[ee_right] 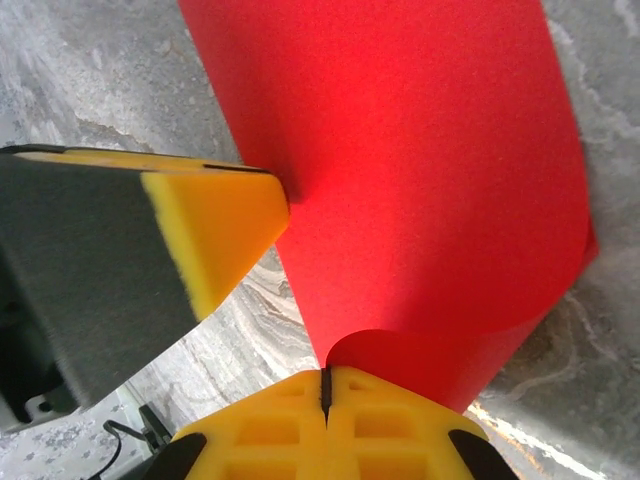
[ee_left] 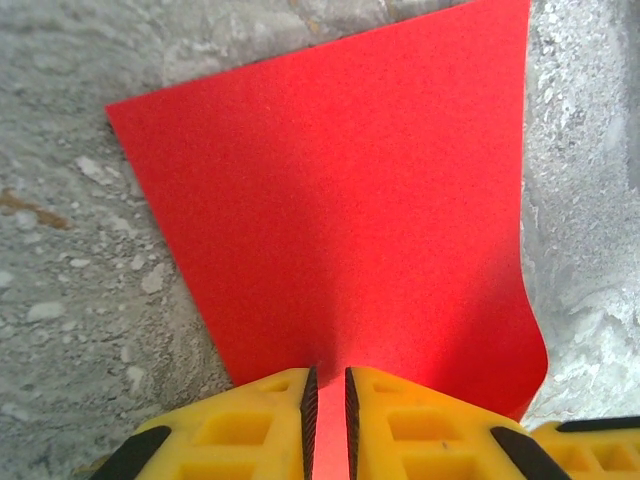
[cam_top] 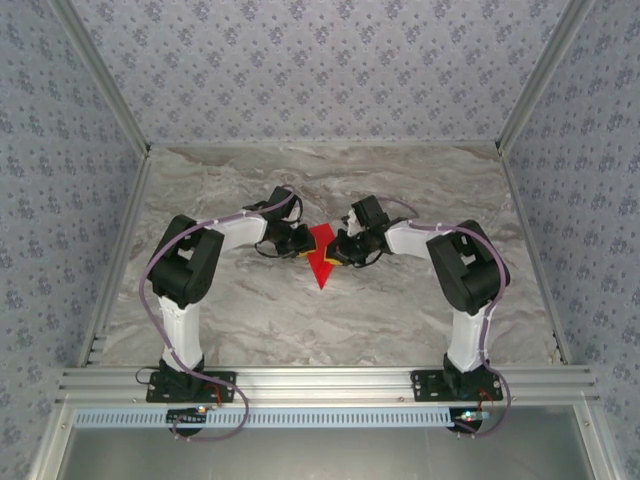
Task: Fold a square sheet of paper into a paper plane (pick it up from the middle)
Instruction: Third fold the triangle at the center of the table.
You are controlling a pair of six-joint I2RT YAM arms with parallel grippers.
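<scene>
Jaws of my right gripper (ee_right: 325,385) pinch the thin bright red paper sheet (cam_top: 322,256) from the right, those of my left gripper still part open at it, at the middle of the grey marbled table (cam_top: 250,320); pinched edge hidden.

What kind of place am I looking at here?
Probably a robot test booth: grey marble-patterned tabletop, walls of purple floral-patterned panels in an aluminium frame, and a white right arm pinching a bright red paper sheet and a white left arm with its gripper still part open at it.
</scene>
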